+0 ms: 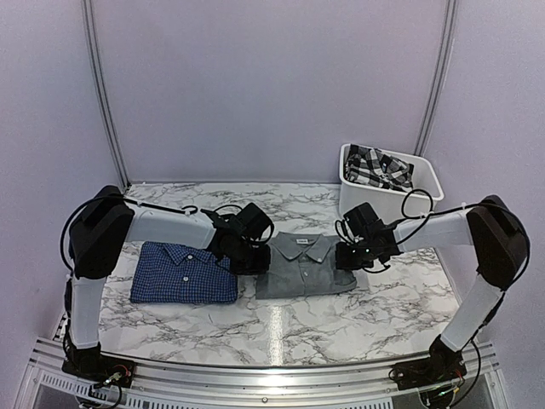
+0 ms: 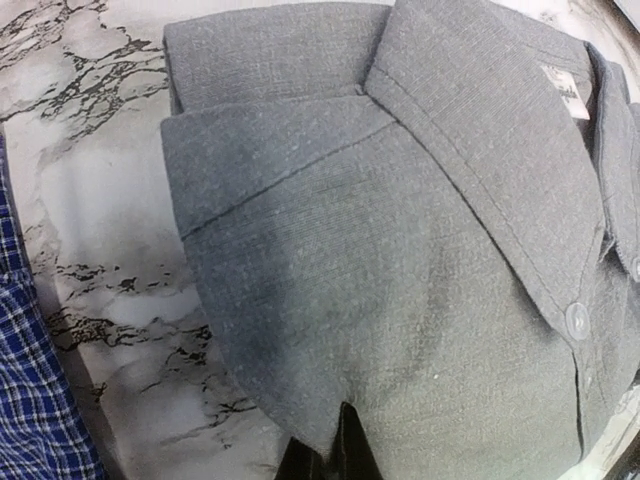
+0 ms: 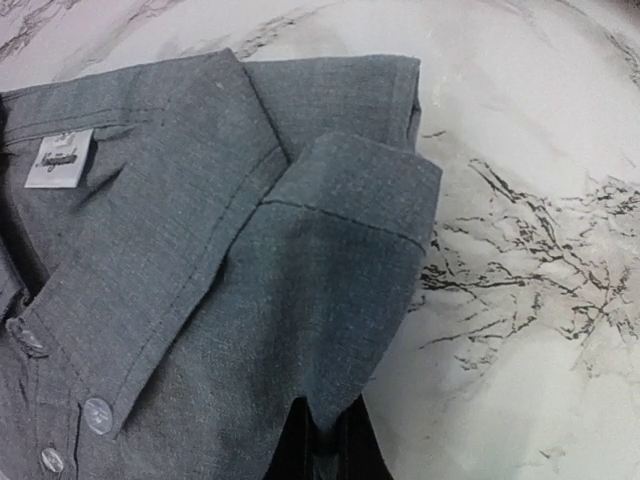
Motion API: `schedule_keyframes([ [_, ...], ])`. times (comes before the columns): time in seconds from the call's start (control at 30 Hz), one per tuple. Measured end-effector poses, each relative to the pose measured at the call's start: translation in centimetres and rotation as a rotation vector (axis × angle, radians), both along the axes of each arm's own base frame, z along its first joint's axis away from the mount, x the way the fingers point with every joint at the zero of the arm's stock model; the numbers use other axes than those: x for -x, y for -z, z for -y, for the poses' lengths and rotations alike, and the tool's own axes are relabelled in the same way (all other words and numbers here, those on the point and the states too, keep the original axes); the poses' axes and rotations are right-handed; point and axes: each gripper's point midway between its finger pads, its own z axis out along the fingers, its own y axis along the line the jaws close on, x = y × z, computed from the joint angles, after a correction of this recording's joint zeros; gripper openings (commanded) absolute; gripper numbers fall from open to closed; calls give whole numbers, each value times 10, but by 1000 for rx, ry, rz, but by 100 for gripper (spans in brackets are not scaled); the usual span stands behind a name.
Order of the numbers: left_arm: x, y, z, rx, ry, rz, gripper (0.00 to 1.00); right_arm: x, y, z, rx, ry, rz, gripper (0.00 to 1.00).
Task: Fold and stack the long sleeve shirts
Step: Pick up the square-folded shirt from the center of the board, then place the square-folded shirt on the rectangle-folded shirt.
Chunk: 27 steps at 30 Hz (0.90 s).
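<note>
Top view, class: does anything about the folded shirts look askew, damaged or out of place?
Nothing stands out. The grey shirt and blue checked shirt lie neatly folded, side by side on the table.

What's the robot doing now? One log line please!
left gripper: shut on grey shirt left edge | right gripper: shut on its right edge | blue shirt: folded beside it

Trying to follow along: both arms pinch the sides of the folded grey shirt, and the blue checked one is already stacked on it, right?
No: the blue checked shirt lies folded beside the grey shirt, not on it, as the top view shows. The left gripper and right gripper do pinch its sides.
</note>
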Motion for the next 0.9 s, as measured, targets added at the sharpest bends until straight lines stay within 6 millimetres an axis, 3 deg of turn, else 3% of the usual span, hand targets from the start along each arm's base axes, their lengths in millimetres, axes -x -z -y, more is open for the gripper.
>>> schedule_keyframes([
  [0.13, -1, -18, 1, 19, 6, 23, 0, 5, -23, -4, -18, -12, 11, 0],
  [0.33, -6, -86, -1, 105, 10, 121, 0, -3, -76, -30, -108, -46, 93, 0],
  [0.47, -9, -121, -14, 122, -5, 176, 0, -1, -96, -54, -163, -84, 115, 0],
  [0.63, -11, -141, -60, 98, -64, 208, 0, 5, -118, -93, -224, -143, 133, 0],
  [0.9, -2, -144, -155, 14, -190, 211, 0, 10, -151, -191, -334, -257, 172, 0],
])
